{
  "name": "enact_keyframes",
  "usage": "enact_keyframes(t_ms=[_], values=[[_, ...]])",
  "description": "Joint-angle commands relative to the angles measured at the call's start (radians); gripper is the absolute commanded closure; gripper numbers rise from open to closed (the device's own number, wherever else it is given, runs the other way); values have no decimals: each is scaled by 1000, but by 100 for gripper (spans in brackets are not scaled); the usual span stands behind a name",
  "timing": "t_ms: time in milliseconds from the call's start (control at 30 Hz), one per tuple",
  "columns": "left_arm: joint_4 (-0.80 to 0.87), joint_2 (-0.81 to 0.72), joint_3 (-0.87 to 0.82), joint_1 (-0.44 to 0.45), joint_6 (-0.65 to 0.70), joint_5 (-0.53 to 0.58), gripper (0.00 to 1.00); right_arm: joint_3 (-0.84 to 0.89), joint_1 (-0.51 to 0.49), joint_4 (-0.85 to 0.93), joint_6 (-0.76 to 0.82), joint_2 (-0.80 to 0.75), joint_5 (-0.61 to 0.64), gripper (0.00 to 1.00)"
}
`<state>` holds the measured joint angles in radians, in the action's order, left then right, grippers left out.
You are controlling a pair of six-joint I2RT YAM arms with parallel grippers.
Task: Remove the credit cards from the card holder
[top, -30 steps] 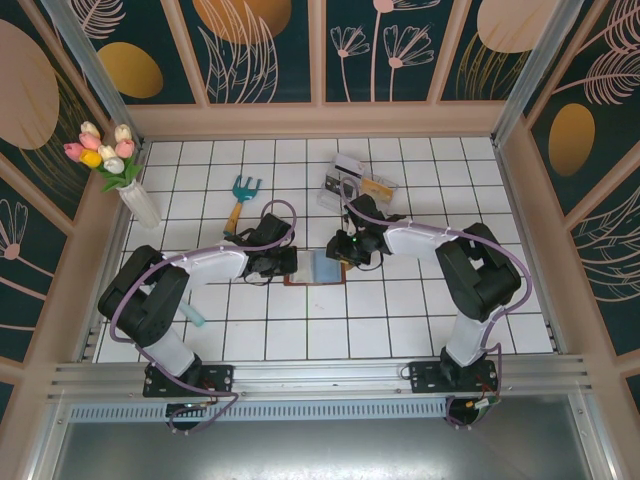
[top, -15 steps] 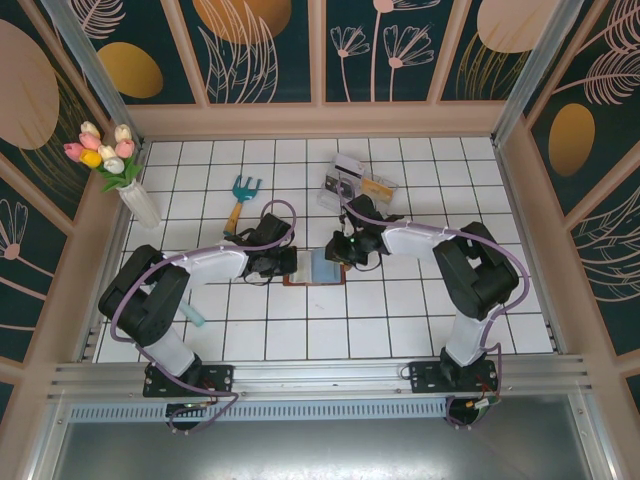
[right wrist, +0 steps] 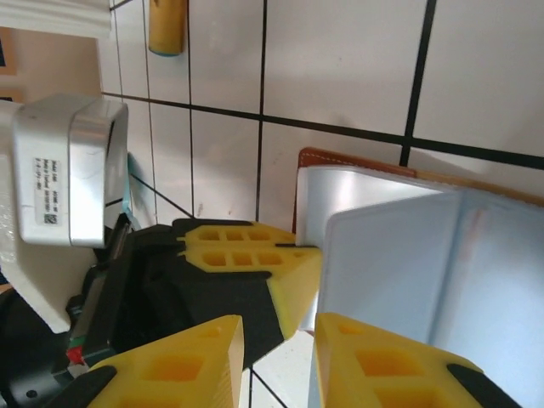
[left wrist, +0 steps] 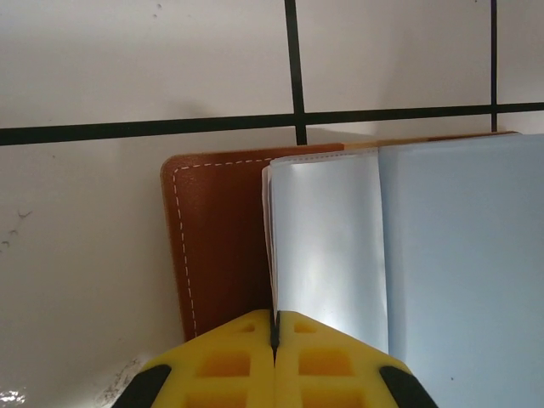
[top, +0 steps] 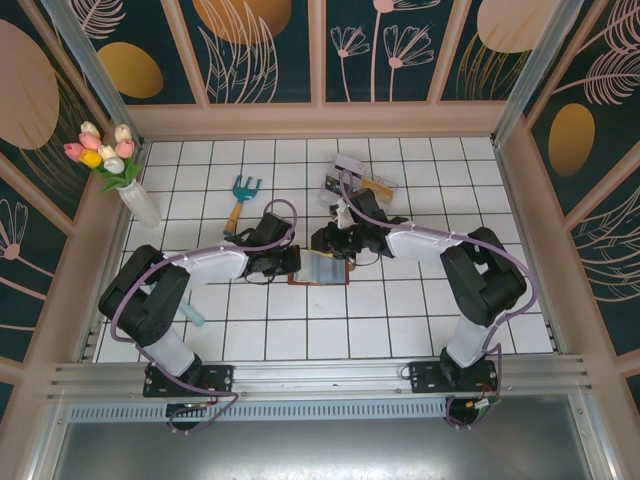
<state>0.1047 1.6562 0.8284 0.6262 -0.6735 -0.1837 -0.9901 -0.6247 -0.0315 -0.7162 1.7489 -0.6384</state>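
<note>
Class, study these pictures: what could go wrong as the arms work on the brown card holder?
1. The left gripper is shut right at the edge of a blue-grey pocket leaf; a tug could drag or lift the card holder.
2. The right gripper, open, sits very close to the left gripper; they could collide.

Card holder (right wrist: 408,255), open on tiled surface (right wrist: 340,59); left claw (right wrist: 299,265) pinching its edge; right claw (right wrist: 279,338) parted.

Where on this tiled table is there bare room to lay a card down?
Bare tiles lie between the wallet and the arm bases, and along the right wall. The middle is crowded: left gripper and right gripper at the wallet, fork and clear box behind.
</note>
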Motion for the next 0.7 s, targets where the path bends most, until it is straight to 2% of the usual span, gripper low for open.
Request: enact_keyframes(t_ms=[0, 267, 467, 600, 667], values=[[-22, 8, -13, -6, -2, -20, 93, 27, -9, -96, -55, 39, -53, 69], [5, -53, -39, -27, -27, -29, 83, 105, -7, -281, -187, 81, -82, 59], [56, -149, -52, -44, -46, -19, 71, 105, -8, -303, -206, 97, -88, 56], [97, -221, -48, -57, -62, 22, 68, 103, -10, -308, -210, 104, -93, 56], [104, -251, -46, -60, -70, 38, 66, 101, -15, -321, -214, 108, -98, 52]])
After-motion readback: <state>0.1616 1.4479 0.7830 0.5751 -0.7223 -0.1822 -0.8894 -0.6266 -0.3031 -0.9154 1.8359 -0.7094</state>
